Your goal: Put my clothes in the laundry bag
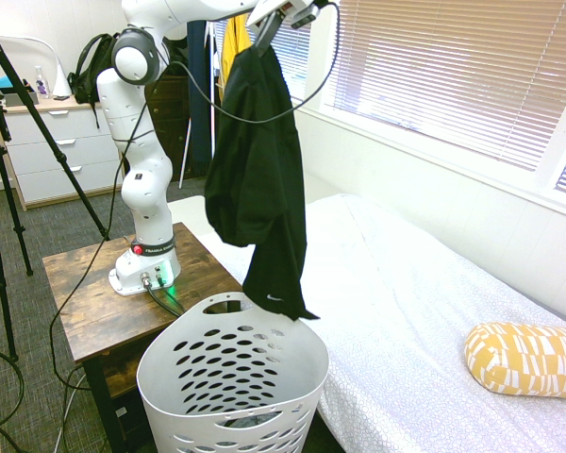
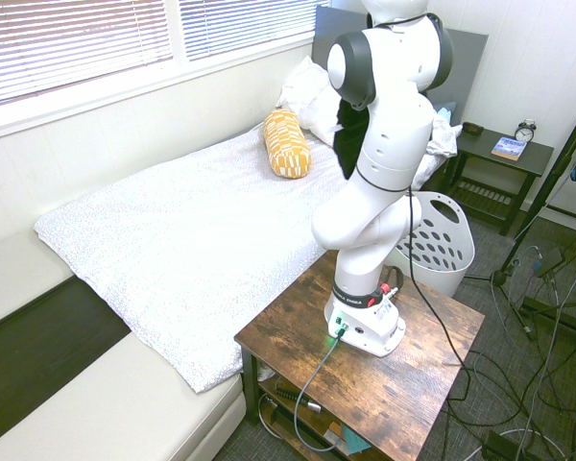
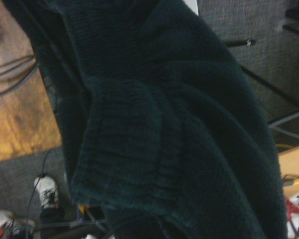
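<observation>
Gripper (image 1: 269,30): high at the top of the first exterior view, clamped on the upper edge of the black garment (image 1: 259,179); fingertips largely hidden by the fabric.

Black garment: 1 item, soft, hanging full length from the gripper, clear of every surface. Its lowest corner, bearing a small white mark, dangles just above the back rim of the laundry basket (image 1: 236,382). In the wrist view the cloth (image 3: 154,129) fills a little over half of the picture, with a ribbed cuff or hem in the middle. In the second exterior view only a dark piece (image 2: 348,134) shows behind the arm.

Laundry basket: 1 item, white plastic, rounded, oval holes in its sides, cut-out handle at the rim; stands on the floor between the wooden table (image 1: 80,283) and the bed (image 1: 406,302), directly under the garment.

Wooden table: dark-stained top, beside the bed.

Bed: white cover; 1 yellow patterned bolster (image 1: 526,359) lying on it.

Window blinds (image 1: 453,66): closed, behind the bed.

White dresser (image 1: 52,151): against the far wall.
</observation>
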{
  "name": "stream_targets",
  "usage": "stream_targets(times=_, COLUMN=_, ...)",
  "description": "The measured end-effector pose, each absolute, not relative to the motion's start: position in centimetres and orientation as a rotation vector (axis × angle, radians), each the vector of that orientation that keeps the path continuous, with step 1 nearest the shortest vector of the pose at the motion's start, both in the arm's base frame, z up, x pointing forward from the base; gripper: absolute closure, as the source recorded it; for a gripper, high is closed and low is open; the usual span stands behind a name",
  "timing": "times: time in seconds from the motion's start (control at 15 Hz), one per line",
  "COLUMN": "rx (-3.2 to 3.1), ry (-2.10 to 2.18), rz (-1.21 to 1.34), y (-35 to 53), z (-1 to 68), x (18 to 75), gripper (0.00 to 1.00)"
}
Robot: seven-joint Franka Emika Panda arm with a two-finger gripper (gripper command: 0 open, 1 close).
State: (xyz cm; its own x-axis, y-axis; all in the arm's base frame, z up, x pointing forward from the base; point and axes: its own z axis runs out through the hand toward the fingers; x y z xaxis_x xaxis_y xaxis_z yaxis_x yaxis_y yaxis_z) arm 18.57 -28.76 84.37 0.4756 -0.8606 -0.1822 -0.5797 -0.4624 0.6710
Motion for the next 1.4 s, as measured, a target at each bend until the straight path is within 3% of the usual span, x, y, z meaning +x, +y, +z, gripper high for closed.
stream_targets(times=0.27, rx=2.134, ry=-1.266, rz=-0.856, y=-30.2, z=82.0, x=13.6, gripper=1.0)
stream_targets(times=0.6, rx=2.052, ry=-1.371, rz=-0.893, y=-37.6, z=70.5, x=11.0, gripper=1.0)
stream_targets(times=0.87, rx=2.027, ry=-1.4, rz=-0.916, y=-37.8, z=61.6, x=9.1, gripper=1.0)
stream_targets(times=0.93, rx=2.011, ry=-1.416, rz=-0.885, y=-37.9, z=59.2, x=8.9, gripper=0.0)
stream_targets(times=1.4, rx=1.905, ry=-1.592, rz=-0.538, y=-39.6, z=41.6, x=6.7, gripper=0.0)
